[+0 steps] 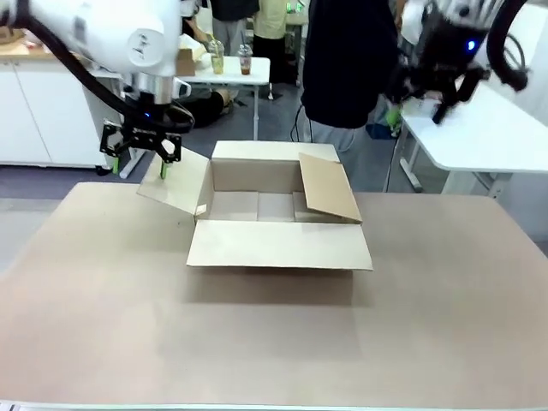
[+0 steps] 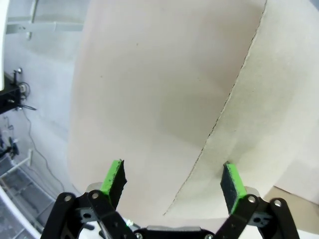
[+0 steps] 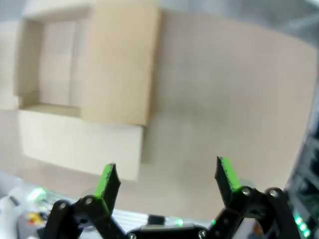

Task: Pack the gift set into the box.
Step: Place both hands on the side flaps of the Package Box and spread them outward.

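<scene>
Cardboard box [image 1: 257,178] right flap [image 1: 330,188] sags inward, left jaws and right jaws both open, so I'd fold that flap fully out before packing.

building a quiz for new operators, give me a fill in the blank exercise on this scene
1. The large brown corrugated cardboard box sits on the beige ____.
2. The left gripper hovers over the box's ____ flap.
3. Both it and the right gripper have their fingers ____.
Missing words: table; left; open.
</scene>
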`<action>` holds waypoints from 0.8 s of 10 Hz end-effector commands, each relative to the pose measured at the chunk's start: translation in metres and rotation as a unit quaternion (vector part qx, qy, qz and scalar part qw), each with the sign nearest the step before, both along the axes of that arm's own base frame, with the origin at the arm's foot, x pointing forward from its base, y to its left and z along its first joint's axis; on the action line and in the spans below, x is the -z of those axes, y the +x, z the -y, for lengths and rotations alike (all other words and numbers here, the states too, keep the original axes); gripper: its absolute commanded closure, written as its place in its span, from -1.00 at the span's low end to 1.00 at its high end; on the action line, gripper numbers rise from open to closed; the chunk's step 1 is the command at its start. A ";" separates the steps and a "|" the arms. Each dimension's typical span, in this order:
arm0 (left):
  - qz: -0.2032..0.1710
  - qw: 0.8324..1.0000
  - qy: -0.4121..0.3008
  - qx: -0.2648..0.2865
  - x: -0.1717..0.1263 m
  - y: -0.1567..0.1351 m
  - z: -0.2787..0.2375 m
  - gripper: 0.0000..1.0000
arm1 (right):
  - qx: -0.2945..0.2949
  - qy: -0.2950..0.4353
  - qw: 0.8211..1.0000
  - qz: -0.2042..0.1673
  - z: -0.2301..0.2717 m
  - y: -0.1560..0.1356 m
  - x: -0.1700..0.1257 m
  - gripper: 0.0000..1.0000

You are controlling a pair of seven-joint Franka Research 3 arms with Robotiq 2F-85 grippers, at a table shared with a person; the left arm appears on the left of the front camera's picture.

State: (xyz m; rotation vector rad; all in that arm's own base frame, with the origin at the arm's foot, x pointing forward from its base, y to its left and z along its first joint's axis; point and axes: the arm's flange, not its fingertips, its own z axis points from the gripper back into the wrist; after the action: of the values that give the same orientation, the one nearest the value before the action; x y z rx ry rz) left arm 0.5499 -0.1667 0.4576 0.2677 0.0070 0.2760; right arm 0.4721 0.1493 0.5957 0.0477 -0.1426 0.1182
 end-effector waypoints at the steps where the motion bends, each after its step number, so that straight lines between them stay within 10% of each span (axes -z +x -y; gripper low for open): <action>1: 0.001 1.000 0.009 -0.001 -0.003 0.000 -0.001 -1.00 | -0.050 -0.072 0.991 -0.098 -0.020 -0.002 -0.008 -1.00; 2: 0.001 1.000 0.009 -0.001 -0.003 0.000 -0.001 -1.00 | -0.170 0.076 0.982 -0.027 -0.004 -0.047 0.003 -1.00; 3: 0.001 1.000 0.009 -0.001 -0.003 0.000 -0.001 -1.00 | -0.008 -0.049 0.997 -0.055 -0.006 0.003 0.010 -1.00; 5: 0.001 1.000 0.009 -0.001 -0.003 0.000 -0.001 -1.00 | -0.059 -0.079 0.993 -0.069 -0.036 0.011 0.003 -1.00; 8: 0.001 1.000 0.009 -0.001 -0.003 0.000 -0.001 -1.00 | -0.066 -0.133 0.989 -0.029 -0.115 0.137 0.000 -1.00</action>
State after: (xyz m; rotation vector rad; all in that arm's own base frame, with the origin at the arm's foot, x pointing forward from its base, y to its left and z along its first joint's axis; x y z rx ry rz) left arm 0.5507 -0.1676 0.4592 0.2685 0.0072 0.2756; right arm 0.5568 0.2385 0.5715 -0.1490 -0.0824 0.2753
